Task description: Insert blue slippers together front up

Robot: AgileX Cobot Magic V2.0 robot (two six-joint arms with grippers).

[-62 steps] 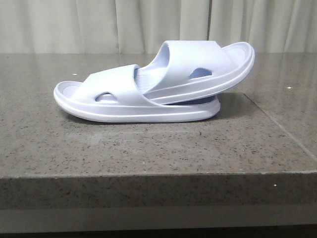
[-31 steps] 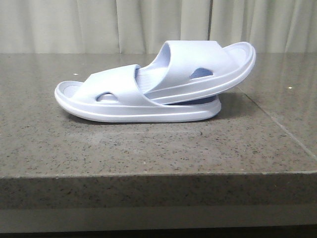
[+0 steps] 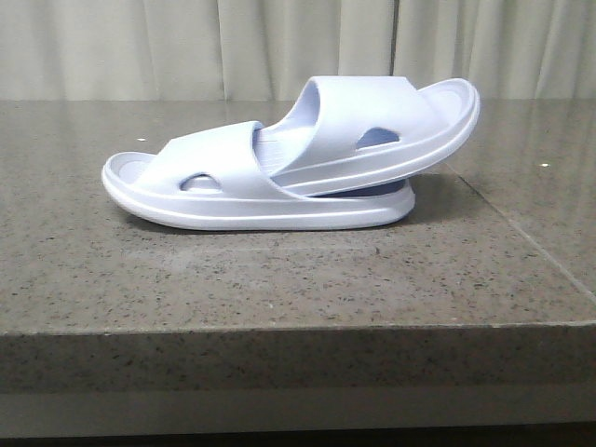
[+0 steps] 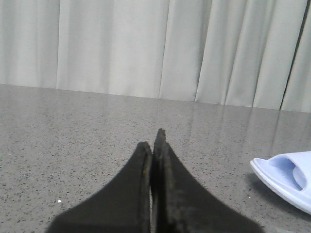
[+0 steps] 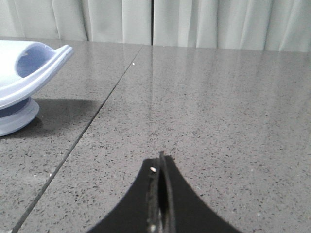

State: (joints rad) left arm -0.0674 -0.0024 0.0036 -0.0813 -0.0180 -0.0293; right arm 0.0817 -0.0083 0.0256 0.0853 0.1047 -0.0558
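Two pincers sit low over the bench (image 3: 279, 279), each seen only from its own wrist camera. The left pincer (image 4: 154, 145) has its dark fingers (image 4: 138, 194) pressed together, tips meeting with nothing between them. The right pincer (image 5: 160, 167) is likewise pressed together and pinches nothing. Both point across bare speckled grey stone, well apart from the slippers.

Beyond the bench's front edge, near the middle of the stone top, lie the blue slippers (image 3: 289, 168), nested one into the other. The lower slipper (image 3: 214, 186) rests flat on its sole, lying sideways to the front camera, with one end at the left and the other at the right. The upper slipper (image 3: 382, 126) has one end pushed in under the lower slipper's wide strap, while its other end rises tilted toward the right and hangs clear above the lower one's right end. Oval side holes show in both straps. A thin seam in the stone runs past the right of the pair.

From the left wrist camera, only the rounded end of the lower slipper shows beside the pincer's line; from the right wrist camera, the raised end of the upper slipper and the lower one's end beneath it show.

Behind the bench hangs a pale pleated curtain (image 3: 186, 47).
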